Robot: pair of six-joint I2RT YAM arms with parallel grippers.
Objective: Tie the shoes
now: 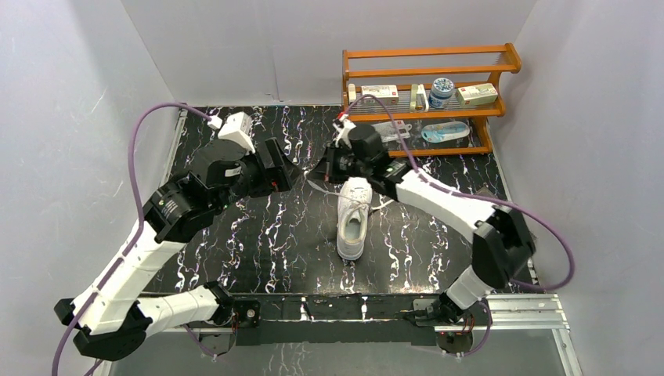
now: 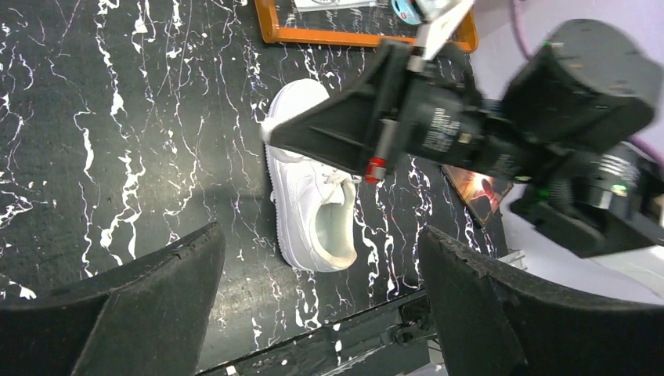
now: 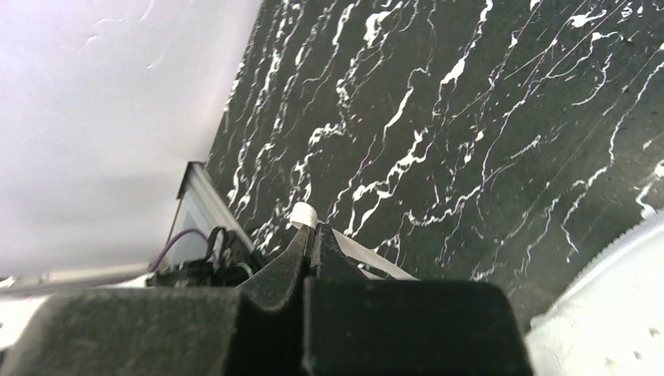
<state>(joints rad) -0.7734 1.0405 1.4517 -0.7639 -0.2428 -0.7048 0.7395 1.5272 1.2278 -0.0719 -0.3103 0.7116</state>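
Note:
A white sneaker point(image 1: 352, 219) lies mid-table with its toe toward the back wall; it also shows in the left wrist view point(image 2: 309, 204). Just past the toe, my right gripper point(image 1: 327, 169) is shut on the end of a thin white lace point(image 3: 376, 262), whose tip pokes out beyond the pinched fingertips point(image 3: 301, 243). The lace runs back toward the shoe's edge point(image 3: 618, 313). Left of the shoe, above the table, my left gripper point(image 1: 283, 177) hangs open with nothing between its fingers point(image 2: 164, 290). Another loose lace point(image 1: 384, 205) lies to the right of the shoe.
An orange wooden rack point(image 1: 431, 86) at the back right holds small boxes and a bottle. A book point(image 2: 474, 184) lies by the right edge under my right arm. White walls close in the table on three sides.

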